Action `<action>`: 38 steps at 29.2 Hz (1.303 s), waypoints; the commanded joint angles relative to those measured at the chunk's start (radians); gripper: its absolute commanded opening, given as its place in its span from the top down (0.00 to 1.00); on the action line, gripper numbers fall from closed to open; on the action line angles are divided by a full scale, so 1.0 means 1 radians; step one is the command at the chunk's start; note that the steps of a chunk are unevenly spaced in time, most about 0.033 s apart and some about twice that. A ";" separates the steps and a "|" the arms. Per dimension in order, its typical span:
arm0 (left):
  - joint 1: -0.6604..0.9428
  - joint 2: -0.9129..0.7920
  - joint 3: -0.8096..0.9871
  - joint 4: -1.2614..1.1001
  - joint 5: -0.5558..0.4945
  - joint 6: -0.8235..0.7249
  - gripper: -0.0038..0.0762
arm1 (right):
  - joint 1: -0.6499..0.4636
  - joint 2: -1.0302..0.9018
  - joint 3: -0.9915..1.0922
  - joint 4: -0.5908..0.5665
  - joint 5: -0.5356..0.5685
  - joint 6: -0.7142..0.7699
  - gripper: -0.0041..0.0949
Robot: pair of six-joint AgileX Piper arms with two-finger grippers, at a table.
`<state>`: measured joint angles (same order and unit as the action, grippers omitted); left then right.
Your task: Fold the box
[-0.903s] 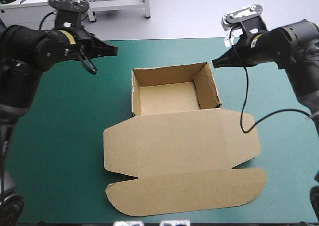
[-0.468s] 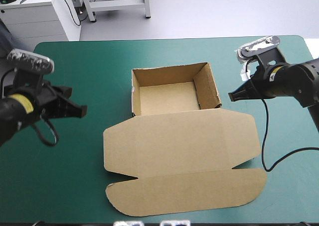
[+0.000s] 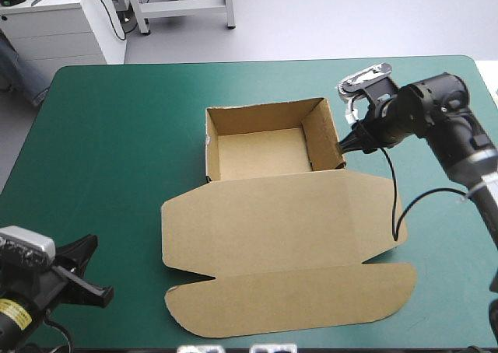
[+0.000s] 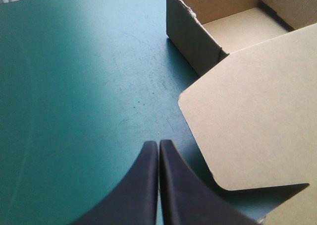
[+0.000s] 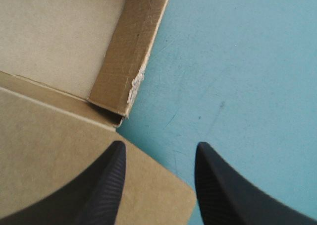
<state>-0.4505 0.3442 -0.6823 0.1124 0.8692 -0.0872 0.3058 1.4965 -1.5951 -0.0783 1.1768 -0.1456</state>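
**Grippers and box, mid-table**
Your right gripper (image 5: 158, 145) stands released at the tray's (image 3: 261, 151) near-right corner, and your left gripper (image 4: 158, 143) is clenched on nothing by the table's (image 3: 117, 135) near-left corner. The brown box (image 3: 311, 236) runs far-to-near, with the tray farthest and the lid (image 3: 257, 213) flat. Bare table lies left and beyond.

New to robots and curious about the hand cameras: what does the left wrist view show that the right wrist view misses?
Only the left wrist view: the left gripper, its two black fin-shaped fingers shut in one arch, and the tray's outer left wall. Only the right wrist view: the right gripper, fingers open, the lid's slanted edge between them, and a white tear on the tray's near right corner. Both: the brown cardboard box, tray open, lid flat, on the teal-green table cover.
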 commanded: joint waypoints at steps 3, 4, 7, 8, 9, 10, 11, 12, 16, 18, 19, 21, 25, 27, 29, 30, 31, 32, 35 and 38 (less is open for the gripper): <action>-0.004 -0.159 0.097 0.017 -0.095 -0.026 0.96 | -0.005 0.117 -0.101 0.000 -0.106 0.012 0.46; -0.004 -0.185 0.108 0.022 -0.081 -0.026 0.96 | -0.005 0.148 -0.123 0.013 -0.106 0.012 0.46; -0.004 -0.237 0.128 0.037 -0.046 -0.026 0.96 | -0.005 0.237 -0.185 0.035 -0.092 0.016 0.46; -0.004 -0.250 0.131 0.041 -0.036 -0.026 0.96 | -0.005 0.268 -0.206 0.037 -0.086 0.016 0.46; -0.004 -0.262 0.138 0.049 -0.024 -0.026 0.96 | -0.005 0.297 -0.224 0.037 -0.081 0.016 0.46; -0.004 -0.274 0.146 0.052 -0.019 -0.026 0.96 | -0.005 0.326 -0.241 0.037 -0.077 0.024 0.46; -0.004 -0.284 0.151 0.055 -0.016 -0.026 0.96 | -0.005 0.352 -0.254 0.044 -0.077 0.028 0.46; -0.004 -0.297 0.161 0.055 -0.009 -0.026 0.96 | -0.005 0.371 -0.261 0.050 -0.077 0.028 0.46; -0.004 -0.345 0.181 0.053 0.010 -0.042 0.96 | -0.005 0.449 -0.273 0.055 -0.075 0.048 0.46; -0.004 -0.370 0.181 0.057 0.010 -0.042 0.96 | -0.005 0.476 -0.273 0.050 -0.066 0.060 0.46; -0.004 -0.371 0.181 0.060 0.016 -0.042 0.96 | -0.005 0.489 -0.273 0.050 -0.064 0.065 0.48; -0.004 -0.371 0.181 0.058 0.012 -0.042 0.96 | -0.005 0.507 -0.273 0.024 -0.053 0.083 0.61; -0.004 -0.371 0.181 0.058 0.012 -0.042 0.96 | -0.025 0.520 -0.273 -0.100 -0.028 0.121 0.97; -0.004 -0.371 0.181 0.058 0.012 -0.042 0.96 | -0.056 0.520 -0.273 -0.144 -0.018 0.121 0.98; -0.004 -0.371 0.181 0.058 0.012 -0.042 0.96 | -0.108 0.520 -0.273 -0.158 -0.002 0.113 0.98; -0.004 -0.371 0.181 0.058 0.012 -0.042 0.96 | -0.133 0.520 -0.273 -0.166 0.006 0.108 0.98; -0.004 -0.371 0.181 0.058 0.012 -0.041 0.96 | -0.166 0.520 -0.273 -0.174 0.010 0.107 0.98; -0.004 -0.371 0.181 0.058 0.012 -0.040 0.96 | -0.201 0.520 -0.273 -0.182 0.010 0.102 0.98; -0.004 -0.371 0.181 0.058 0.012 -0.040 0.96 | -0.348 0.520 -0.273 -0.221 -0.001 0.062 0.98; -0.004 -0.371 0.181 0.058 0.012 -0.040 0.96 | -0.455 0.520 -0.273 -0.260 -0.035 0.058 0.98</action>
<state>-0.4505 -0.0181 -0.4826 0.1605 0.9491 -0.1199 -0.0601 2.0685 -1.8436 -0.1826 1.1746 -0.0699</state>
